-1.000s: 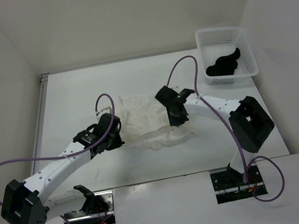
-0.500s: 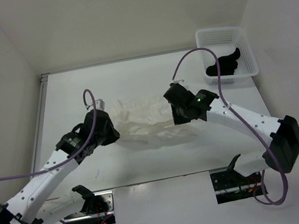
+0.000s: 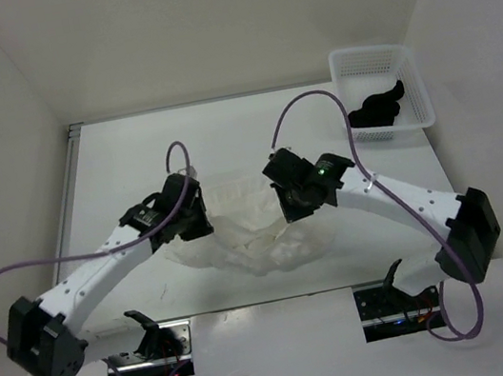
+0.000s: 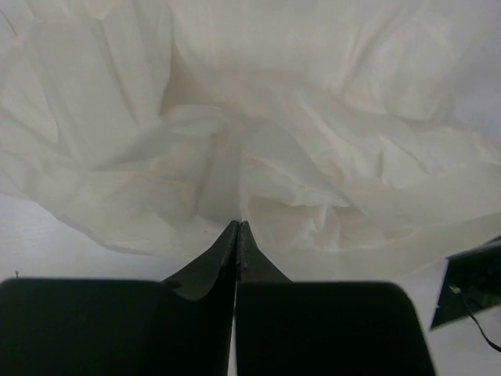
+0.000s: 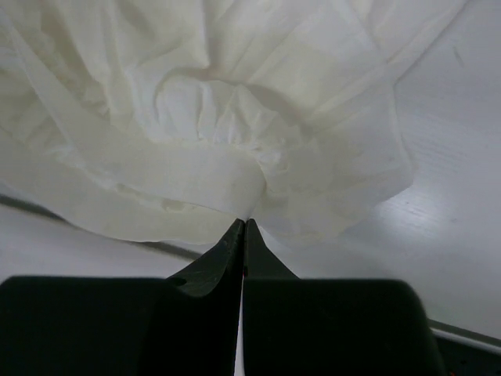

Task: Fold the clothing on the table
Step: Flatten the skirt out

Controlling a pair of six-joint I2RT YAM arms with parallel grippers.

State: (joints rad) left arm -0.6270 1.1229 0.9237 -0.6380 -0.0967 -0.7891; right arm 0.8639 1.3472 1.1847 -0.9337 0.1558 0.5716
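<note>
The clothing (image 3: 252,234), a thin wrinkled white garment, hangs bunched between my two grippers over the middle of the table (image 3: 122,161). My left gripper (image 3: 196,222) is shut on its left edge; in the left wrist view the fabric (image 4: 258,149) gathers into the closed fingertips (image 4: 237,226). My right gripper (image 3: 292,208) is shut on the right edge, where the cloth (image 5: 211,133) puckers into the closed tips (image 5: 243,224). The garment's middle sags toward the near edge and hangs crumpled above the table.
A white mesh basket (image 3: 409,75) stands at the far right with a small black cloth item (image 3: 376,111) inside. Purple cables loop above both wrists. The table's metal edge strip (image 3: 67,195) runs along the left.
Both grippers have come closer together and risen, keeping hold of the clothing. The garment, stretched wide half a second ago, now sags in a bunched loop between them.
</note>
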